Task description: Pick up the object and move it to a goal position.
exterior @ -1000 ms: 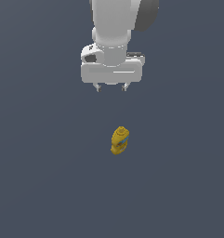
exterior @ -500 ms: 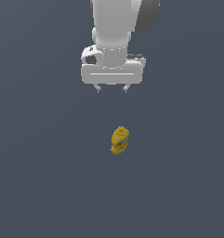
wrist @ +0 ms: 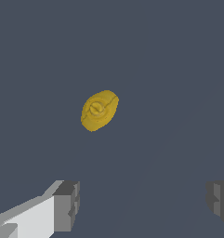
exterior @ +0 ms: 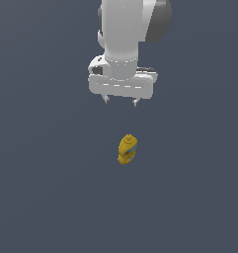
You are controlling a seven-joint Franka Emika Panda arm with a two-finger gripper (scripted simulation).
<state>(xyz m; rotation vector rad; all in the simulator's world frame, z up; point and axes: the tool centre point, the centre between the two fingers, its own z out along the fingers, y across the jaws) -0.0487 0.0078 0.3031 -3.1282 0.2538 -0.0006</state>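
A plain dark slate-blue surface (exterior: 46, 197) filled the exterior view from edge to edge, flat, evenly lit and unmarked. The wrist view showed the same dull grey-blue ground (wrist: 169, 69), crossed only by faint, slightly lighter diagonal streaks. Only a yellow object lay on it in either view

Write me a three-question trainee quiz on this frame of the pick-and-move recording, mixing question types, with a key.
1. True or false: the hand has closed on the yellow object.
2. Multiple choice: in the exterior view, the object sits (A) above the hand, (B) below the hand, apart from it, (C) between the fingers.
3. Fill in: the band across the object's middle is light ____.

Key
1. False: the fingers stand wide apart with nothing between them.
2. B.
3. Blue.
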